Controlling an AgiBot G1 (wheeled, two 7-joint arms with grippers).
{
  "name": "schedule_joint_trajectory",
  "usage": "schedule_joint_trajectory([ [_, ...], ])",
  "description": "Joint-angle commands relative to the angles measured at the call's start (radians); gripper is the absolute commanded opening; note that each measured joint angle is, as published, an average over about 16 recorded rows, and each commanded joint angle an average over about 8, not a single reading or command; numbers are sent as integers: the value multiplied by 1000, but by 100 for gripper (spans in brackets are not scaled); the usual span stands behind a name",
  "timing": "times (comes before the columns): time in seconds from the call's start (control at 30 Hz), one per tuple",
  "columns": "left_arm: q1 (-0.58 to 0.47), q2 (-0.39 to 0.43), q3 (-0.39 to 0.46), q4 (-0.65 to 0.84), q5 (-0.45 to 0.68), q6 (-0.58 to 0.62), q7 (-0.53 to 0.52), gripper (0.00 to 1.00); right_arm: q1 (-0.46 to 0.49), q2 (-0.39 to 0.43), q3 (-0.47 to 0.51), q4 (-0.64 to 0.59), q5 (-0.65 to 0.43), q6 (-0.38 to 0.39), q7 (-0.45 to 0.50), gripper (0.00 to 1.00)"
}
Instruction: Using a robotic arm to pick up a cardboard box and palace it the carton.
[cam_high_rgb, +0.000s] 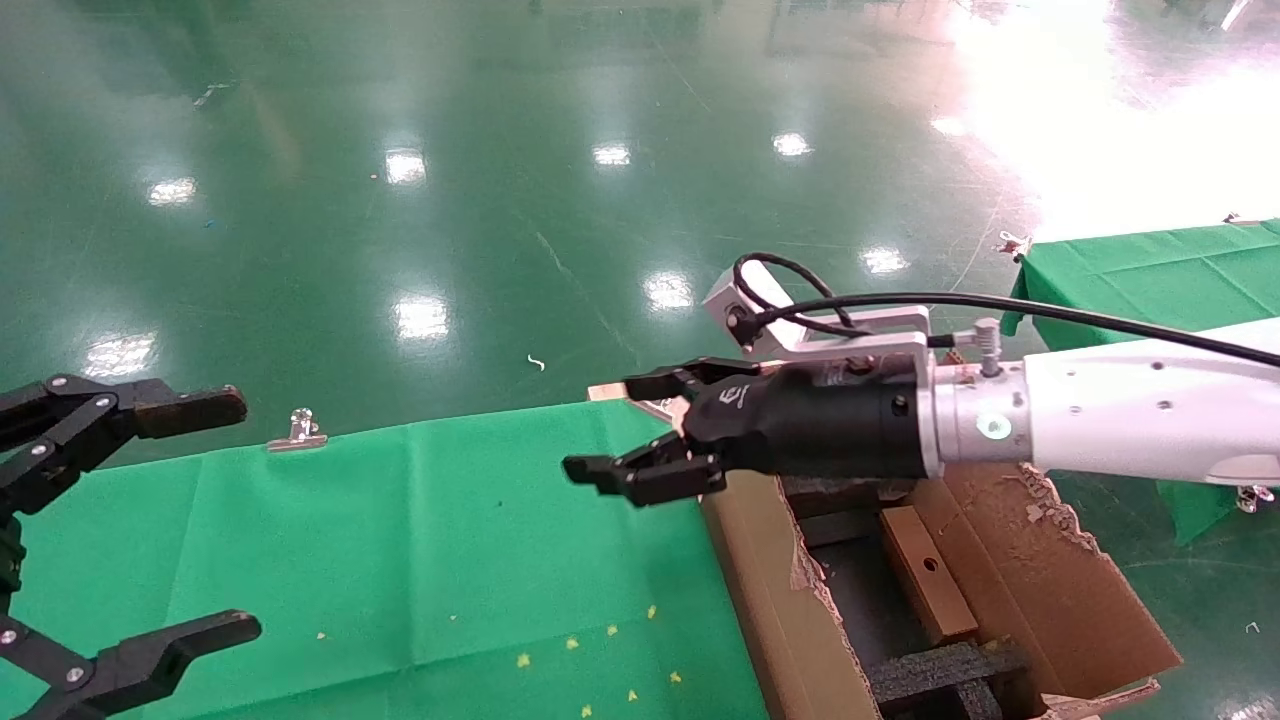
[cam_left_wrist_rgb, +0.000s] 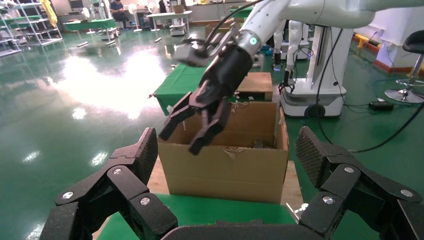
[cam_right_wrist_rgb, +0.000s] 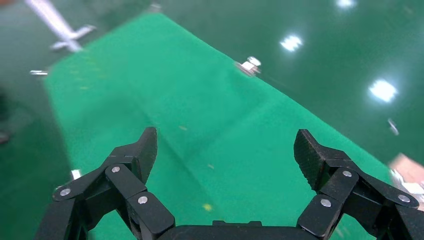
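Glossy green floor (cam_high_rgb: 500, 180) with lamp glare; green-clothed table (cam_high_rgb: 400, 560); shelves (cam_left_wrist_rgb: 27, 27) and stool (cam_left_wrist_rgb: 407, 65) at back.

A green cloth (cam_high_rgb: 420, 540) is covering the table, with small yellow specks (cam_high_rgb: 572, 645) lying scattered on it near its front. A metal clip (cam_high_rgb: 297, 431) is gripping its far edge. A glossy green floor (cam_high_rgb: 500, 200) is reflecting ceiling lights. A second green-covered table (cam_high_rgb: 1150, 275) is standing at far right.
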Motion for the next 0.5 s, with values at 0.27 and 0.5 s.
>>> schedule_joint_trajectory([
  [0.27,0,0,0,0,0,0,0,100,-137,-24,274,-13,155,-240,-254,100],
  [0.5,0,0,0,0,0,0,0,100,-236,-41,473,-21,267,-413,-436,100],
])
